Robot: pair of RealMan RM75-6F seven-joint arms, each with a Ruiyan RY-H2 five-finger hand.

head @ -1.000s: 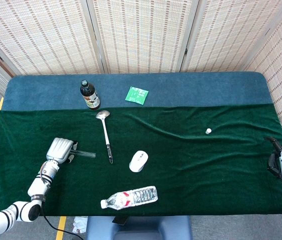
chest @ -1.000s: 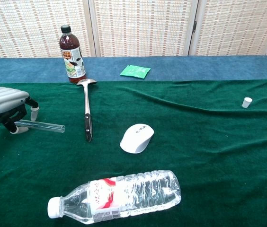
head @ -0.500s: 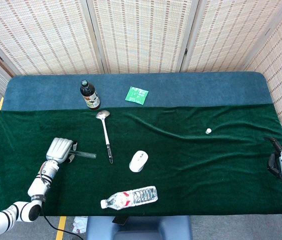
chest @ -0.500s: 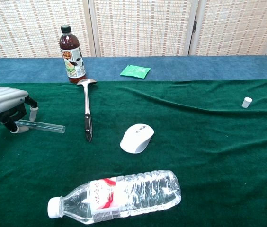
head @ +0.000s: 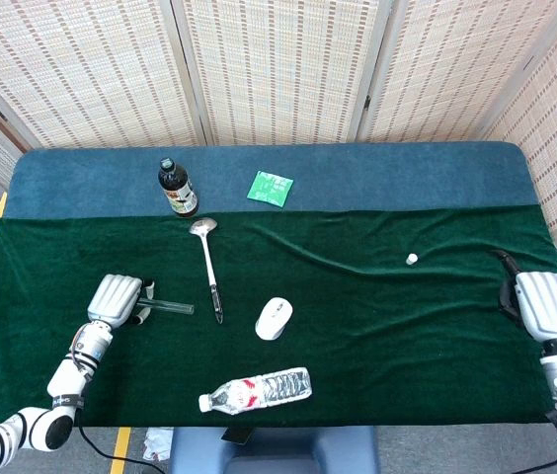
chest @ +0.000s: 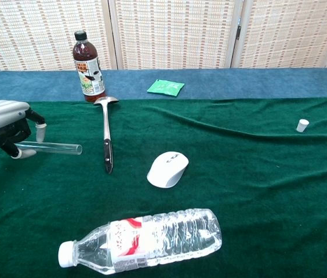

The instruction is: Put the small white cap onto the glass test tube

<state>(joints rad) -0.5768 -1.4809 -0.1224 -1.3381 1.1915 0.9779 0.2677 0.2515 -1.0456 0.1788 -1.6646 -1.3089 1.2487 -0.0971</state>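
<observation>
Two hands: my left hand (chest: 4,124) pinches the test tube (chest: 56,149); the cap (head: 412,259) sits nearer my right hand (head: 542,304), whose fingers I can't make out.

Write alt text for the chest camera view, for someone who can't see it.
The robot's left hand grips a glass test tube at the left edge of a green tablecloth, while the small white cap stands far right. Between them lie a ladle, computer mouse and water bottle.

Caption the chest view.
Left hand grips clear glass test tube on green cloth; small white cap far right.
</observation>
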